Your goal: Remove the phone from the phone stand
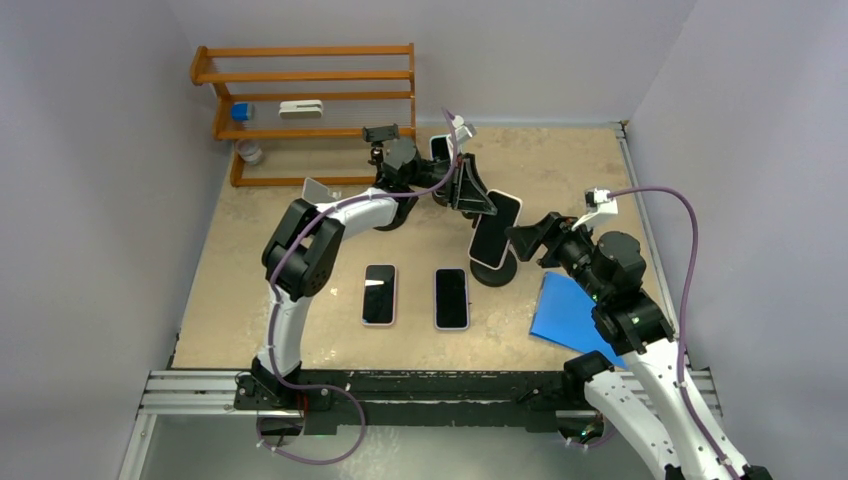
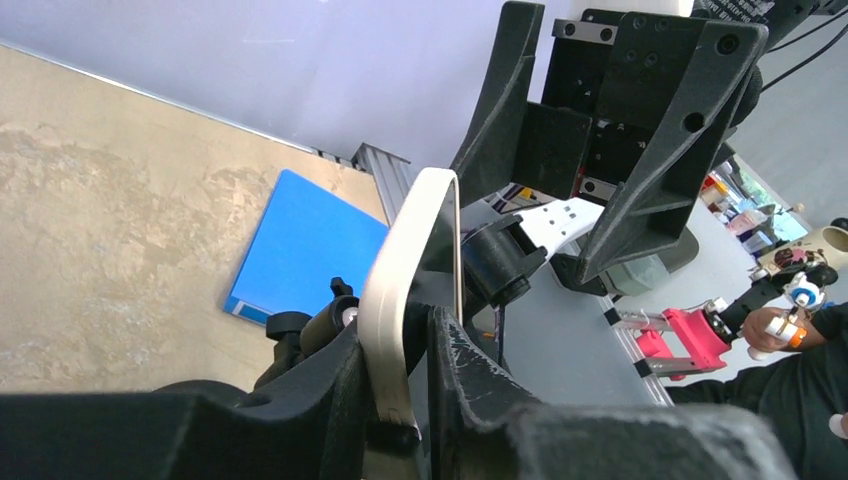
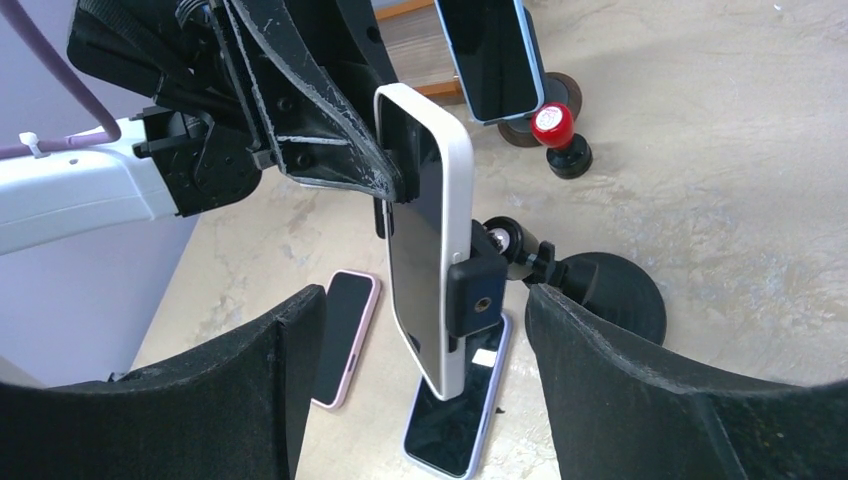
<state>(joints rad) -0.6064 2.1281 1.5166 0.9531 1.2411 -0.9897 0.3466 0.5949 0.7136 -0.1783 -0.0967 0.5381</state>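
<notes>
A phone in a white case (image 1: 497, 230) sits in the clamp of a black phone stand (image 1: 497, 270) mid-table. My left gripper (image 1: 472, 192) is shut on the phone's upper end. In the left wrist view the white case edge (image 2: 398, 300) is pinched between the fingers (image 2: 320, 400). In the right wrist view the phone (image 3: 425, 250) stands upright in the stand's clamp (image 3: 478, 297), with the round base (image 3: 615, 295) behind it. My right gripper (image 3: 420, 400) is open and empty, its jaws wide on either side of the phone's lower end and the clamp, touching neither. It also shows in the top view (image 1: 530, 240).
Two phones lie flat at the front, pink-cased (image 1: 379, 294) and lilac-cased (image 1: 451, 298). A blue notebook (image 1: 565, 310) lies under my right arm. Another phone on a stand (image 1: 441, 150) and an empty stand (image 1: 385, 135) are at the back, near a wooden rack (image 1: 300, 100).
</notes>
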